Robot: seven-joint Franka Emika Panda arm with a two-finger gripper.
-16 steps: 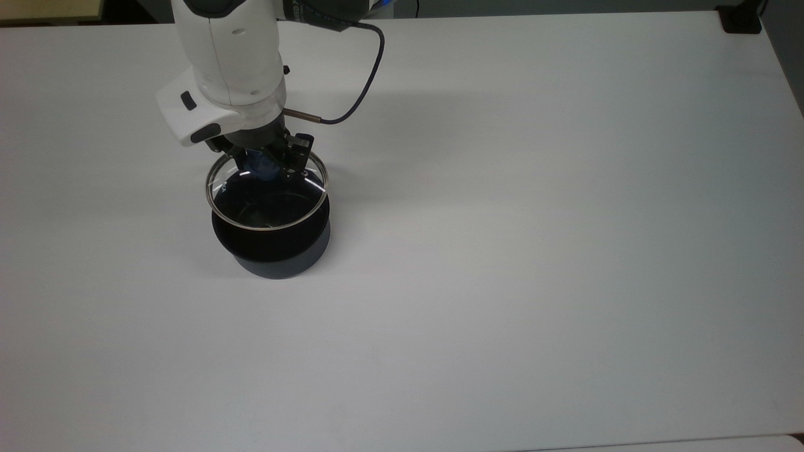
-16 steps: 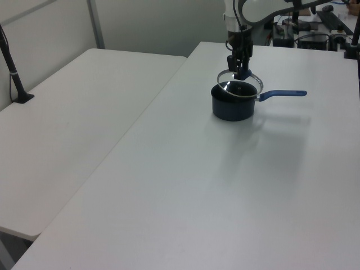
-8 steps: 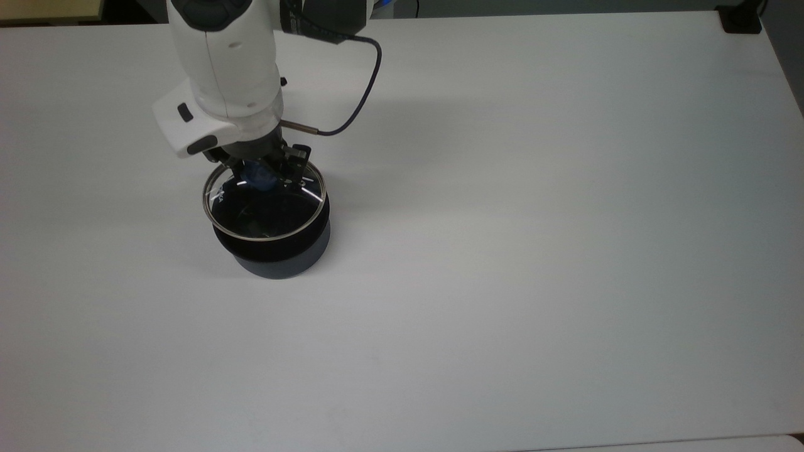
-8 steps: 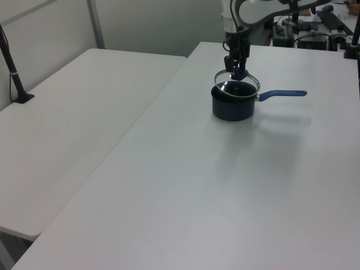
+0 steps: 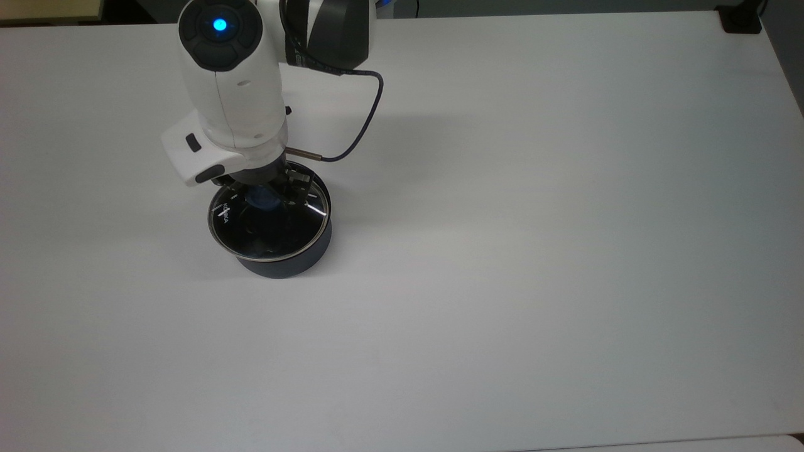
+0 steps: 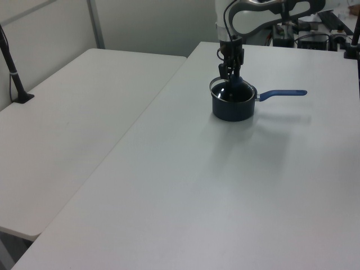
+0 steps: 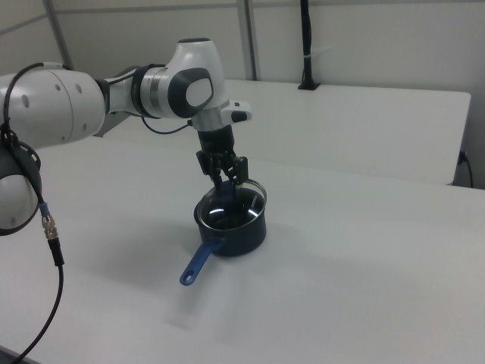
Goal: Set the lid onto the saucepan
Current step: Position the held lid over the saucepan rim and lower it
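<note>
jaws pinching the lid's blue knob (image 5: pixel 262 199); the gripper (image 5: pixel 270 191) points straight down over the saucepan (image 5: pixel 279 262), which sits on the white table (image 5: pixel 534 251). the lid (image 5: pixel 267 235) is now low on the pan: in the top view its metal rim nearly traces the pan's rim. a second ago it hung clearly higher and off toward the top view's upper left, so the arm has come down and slid it into line. seating is not even, though. in the left view the lid (image 6: pixel 216 84) pokes past the pan wall (image 6: pixel 232 109) on the left view's left, and in the right view the lid (image 7: pixel 250 184) looks raised at the far edge. the blue handle (image 6: pixel 281 94) sticks out clear of the lid. judgement: placement nearly done; a small level-out and release remain. letting go while tilted could let it slip off.
</note>
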